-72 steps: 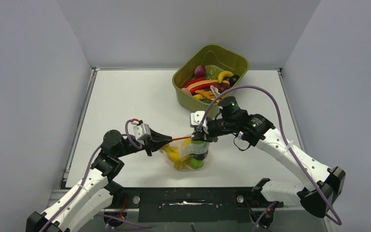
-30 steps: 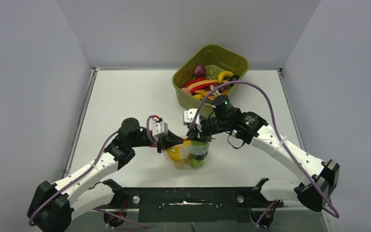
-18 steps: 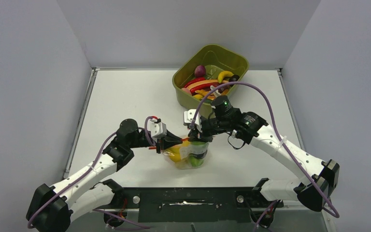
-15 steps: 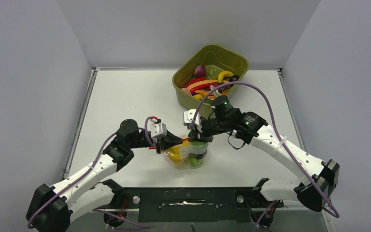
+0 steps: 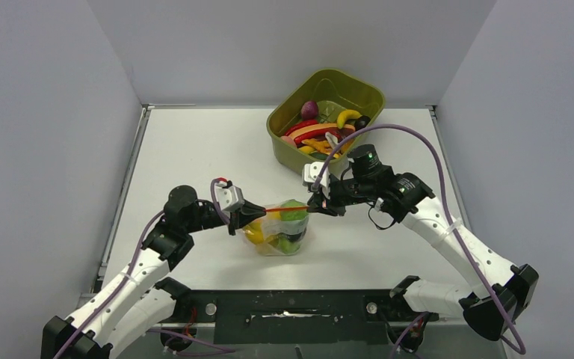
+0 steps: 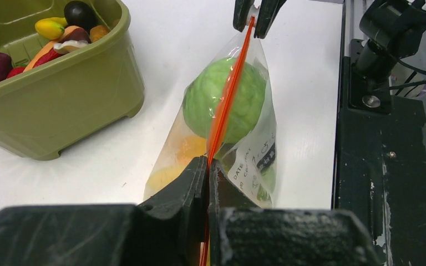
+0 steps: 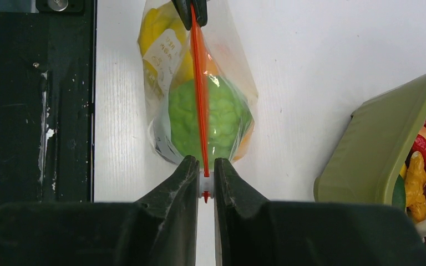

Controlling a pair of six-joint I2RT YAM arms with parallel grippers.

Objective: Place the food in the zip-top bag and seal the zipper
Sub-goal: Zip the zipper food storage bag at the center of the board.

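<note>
Shows, nearest the arms' bases, the bag (image 5: pixel 291 247) standing on the white table (image 5: pixel 194 157), between the two grippers and slightly nearer than both. Holds the food (image 5: pixel 273 233) inside: a bumpy green fruit (image 6: pixel 224 102) uppermost, pressed against the clear film, with yellow pieces (image 7: pixel 154 23) lower down and toward the left arm's side. Shows the zipper (image 5: pixel 288 210) drawn taut along the top of the bag, reading as one thin orange-red line from end to end. Shows the left gripper (image 5: pixel 263 212) pressed together on the zipper's left end, with nothing but the strip between the fingers. Shows the right gripper (image 5: pixel 316 209) pinching the opposite end, with a small white tab (image 7: pixel 205 182) caught between its fingers. Sets both grippers about level, pointing at one another across the bag. Shows, farther back and right of centre, the olive tub (image 5: pixel 327 120), well apart from the bag and heaped with more toy food in red, yellow, orange and purple.
</note>
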